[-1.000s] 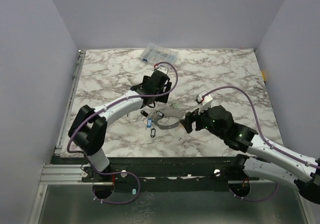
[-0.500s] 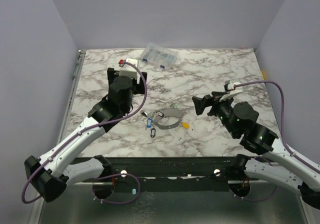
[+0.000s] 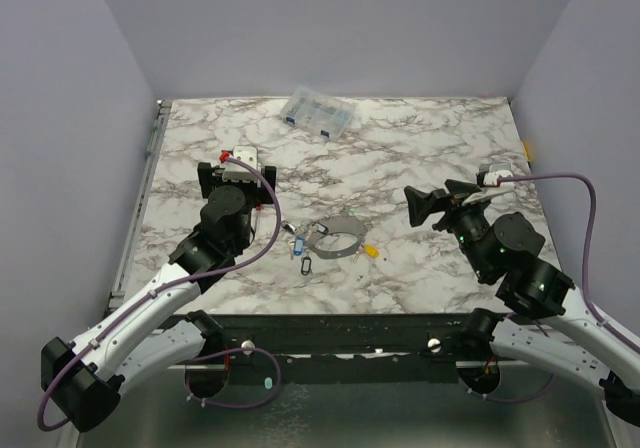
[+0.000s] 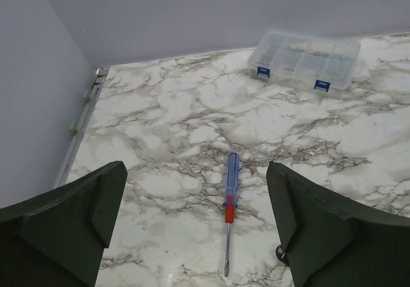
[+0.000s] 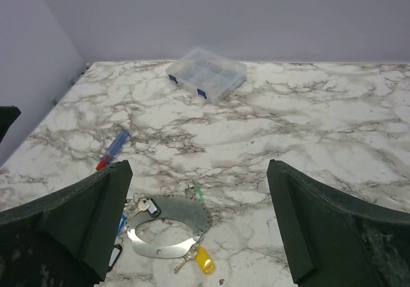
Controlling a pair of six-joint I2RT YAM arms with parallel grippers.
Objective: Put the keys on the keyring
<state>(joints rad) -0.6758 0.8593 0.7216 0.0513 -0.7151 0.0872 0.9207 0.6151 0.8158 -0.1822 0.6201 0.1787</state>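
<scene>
The keyring [image 3: 338, 241], a wide grey metal hoop, lies flat on the marble table between the two arms; in the right wrist view the keyring [image 5: 160, 245] shows below my fingers. Keys lie at its rim: a yellow-tagged one [image 5: 204, 259] [image 3: 371, 251], a black-tagged one [image 5: 150, 207], a green one [image 5: 197, 191], a blue one [image 3: 297, 245] and a second black-tagged key [image 3: 306, 265]. My left gripper [image 3: 236, 180] [image 4: 195, 172] is open and empty, off to the ring's left. The right gripper [image 3: 432, 200] [image 5: 200, 172] is open and empty, to the ring's right.
A slim red-and-blue screwdriver [image 4: 229, 194] [image 5: 114, 149] lies on the marble just ahead of the left gripper. A clear plastic compartment box [image 3: 318, 113] [image 4: 304, 59] [image 5: 206, 74] sits near the back wall. Purple walls close in the table on three sides.
Both arms have drawn back from the keyring, the left toward the left, the right toward the right. Both grippers opened wide.
</scene>
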